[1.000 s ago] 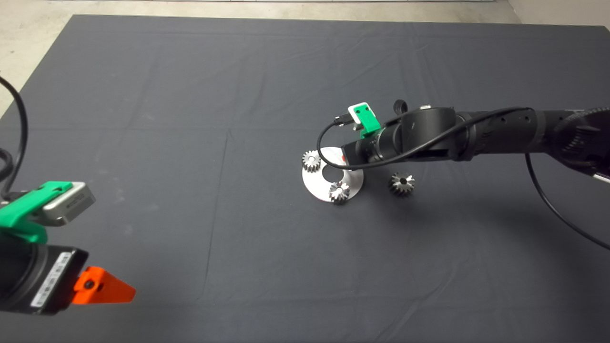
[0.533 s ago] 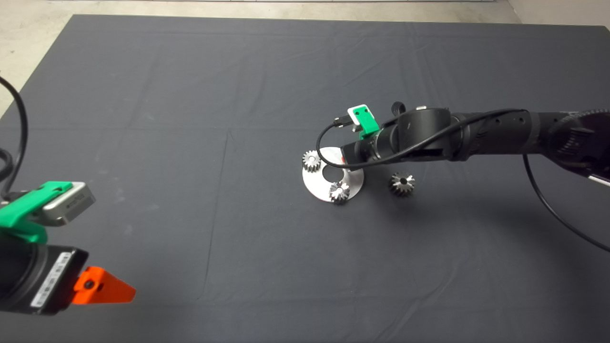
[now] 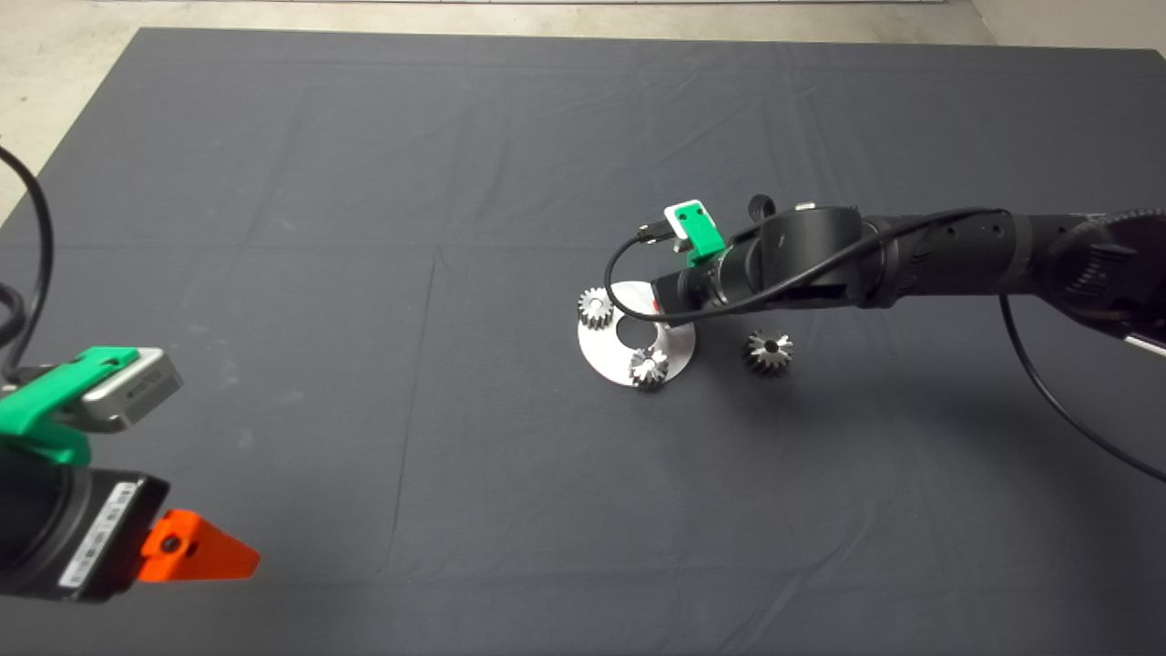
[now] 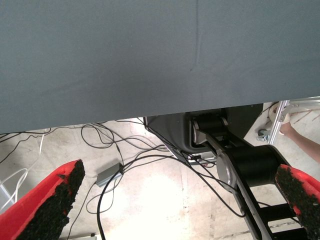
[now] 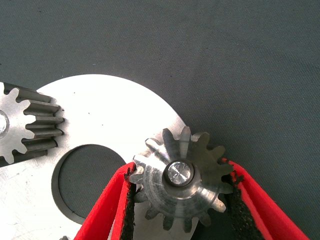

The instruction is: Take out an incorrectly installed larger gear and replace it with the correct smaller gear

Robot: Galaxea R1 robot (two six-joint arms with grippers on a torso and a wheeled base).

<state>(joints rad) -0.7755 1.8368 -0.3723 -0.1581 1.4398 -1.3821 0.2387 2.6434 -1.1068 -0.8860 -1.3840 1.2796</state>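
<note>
Head view hides the right gripper's fingers under its own black wrist, over the far edge of the round metal plate (image 3: 601,360). The larger gear (image 3: 768,351) lies on the mat just beside that plate. Only the right wrist view shows the right gripper (image 5: 180,170), its rough black pads (image 5: 129,190) pressed on the teeth of the smaller gear (image 5: 182,200), which sits on a shiny pin at the plate's rim. The left gripper (image 4: 180,170) is parked at the lower left with its fingers wide apart.

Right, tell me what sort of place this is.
Probably a robotics lab test bench. A dark mat covers the table, with gears on a round metal plate for an assembly trial, and loose cables lie across the bare concrete floor beyond the mat.
</note>
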